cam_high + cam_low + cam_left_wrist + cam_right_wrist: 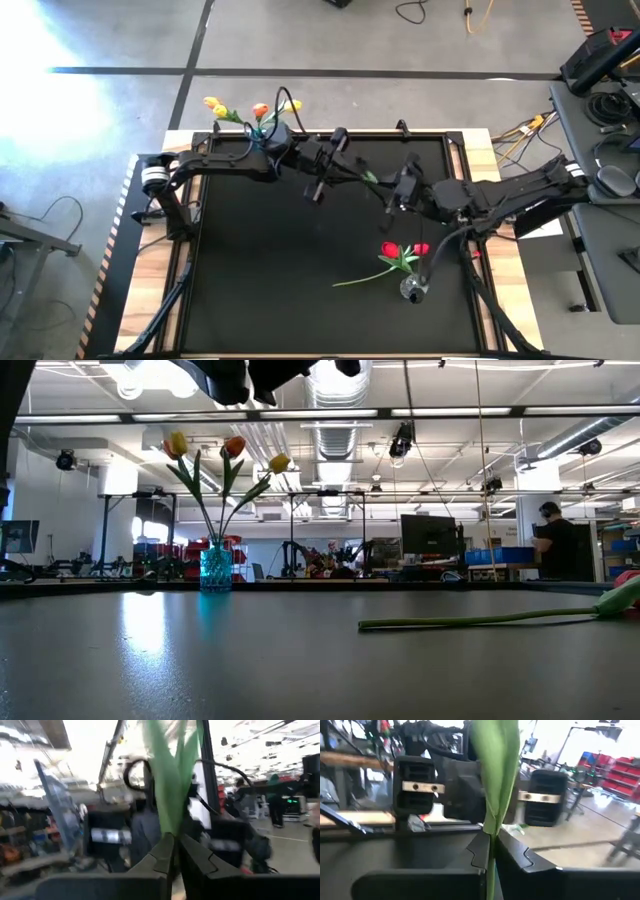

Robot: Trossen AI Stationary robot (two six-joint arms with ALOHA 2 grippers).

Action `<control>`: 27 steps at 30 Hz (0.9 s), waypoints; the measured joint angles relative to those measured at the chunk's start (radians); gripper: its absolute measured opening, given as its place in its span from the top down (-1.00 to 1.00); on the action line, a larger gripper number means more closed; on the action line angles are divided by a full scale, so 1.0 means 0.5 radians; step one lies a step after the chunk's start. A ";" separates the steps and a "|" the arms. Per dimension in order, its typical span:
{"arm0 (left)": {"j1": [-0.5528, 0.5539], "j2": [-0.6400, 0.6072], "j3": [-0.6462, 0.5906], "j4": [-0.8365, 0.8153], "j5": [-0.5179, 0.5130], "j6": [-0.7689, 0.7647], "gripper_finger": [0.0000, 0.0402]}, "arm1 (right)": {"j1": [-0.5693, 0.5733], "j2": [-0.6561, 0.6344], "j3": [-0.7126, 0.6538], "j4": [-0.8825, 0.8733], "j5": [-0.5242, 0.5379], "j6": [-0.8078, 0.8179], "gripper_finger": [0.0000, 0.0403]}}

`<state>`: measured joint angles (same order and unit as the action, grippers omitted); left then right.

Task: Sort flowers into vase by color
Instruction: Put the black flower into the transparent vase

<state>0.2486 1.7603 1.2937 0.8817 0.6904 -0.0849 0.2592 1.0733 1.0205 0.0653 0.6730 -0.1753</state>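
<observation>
Three artificial tulips, yellow and orange, already stand in the blue glass vase at the counter's far edge; red tulips lie near its right edge; left hand and right hand both pinch one green-stemmed flower mid-counter.

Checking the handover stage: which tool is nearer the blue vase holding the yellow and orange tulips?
Left. The left tool sits just right of the blue vase at the table's far edge; the right tool is farther toward the table's middle. Both are shut on one green stem.
</observation>
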 joint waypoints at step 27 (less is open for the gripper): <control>0.079 -0.518 -1.089 0.218 -0.520 0.150 0.17 | 1.751 -0.070 -0.009 -1.721 1.448 2.165 0.94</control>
<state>0.2882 1.5013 0.7494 0.9905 0.4305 -0.0097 1.1347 1.0384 1.0161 -0.7951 1.3972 0.9070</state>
